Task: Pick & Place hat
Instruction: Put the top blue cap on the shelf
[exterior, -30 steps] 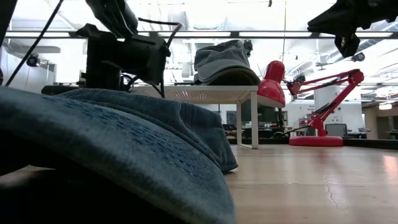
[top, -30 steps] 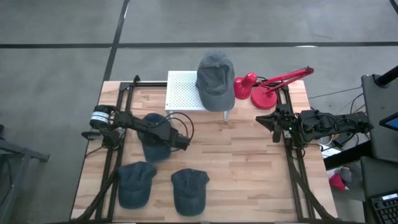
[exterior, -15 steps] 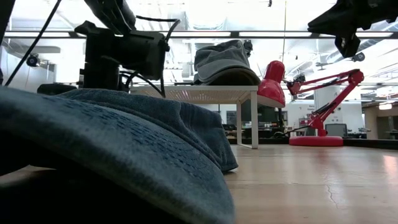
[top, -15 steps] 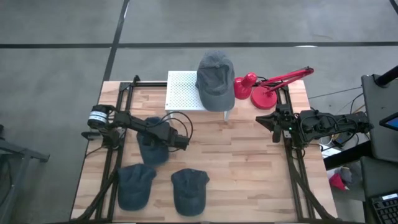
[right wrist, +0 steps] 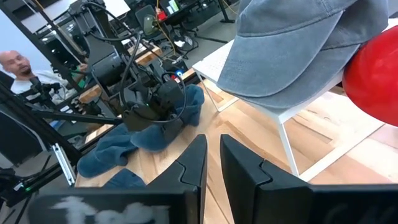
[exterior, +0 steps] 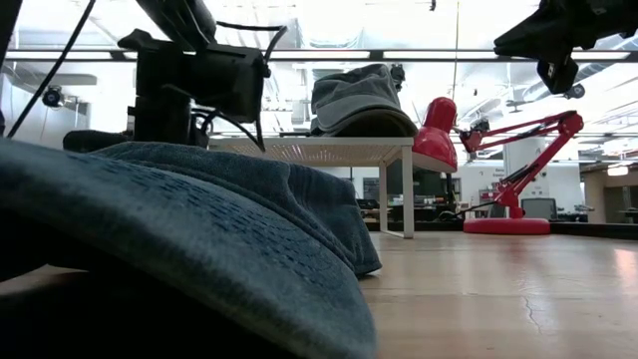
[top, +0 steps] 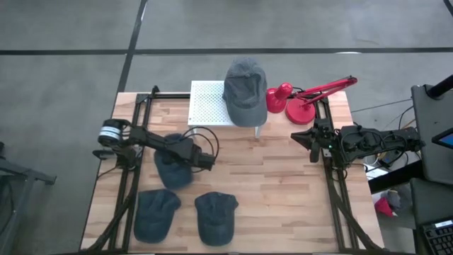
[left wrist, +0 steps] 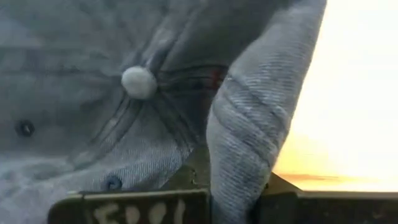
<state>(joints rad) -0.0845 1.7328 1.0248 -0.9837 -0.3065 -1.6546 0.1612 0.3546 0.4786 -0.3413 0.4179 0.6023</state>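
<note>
While left hand sits low over the blue hat mid-left on the bench, its fingers pinch a fold of the hat's fabric. Grey hat rests on the white stand. Right hand waits at the bench's right edge, fingers nearly together, empty.

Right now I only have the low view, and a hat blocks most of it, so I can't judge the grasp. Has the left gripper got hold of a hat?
Observer: Yes. The left wrist view shows the left gripper pinching a fold of the blue hat.
Operator: Any other hats on the table?
Observer: From above, a second hat and a third hat lie side by side, untouched.
Operator: And the right arm?
Observer: The right gripper waits over the table's right side.
</note>
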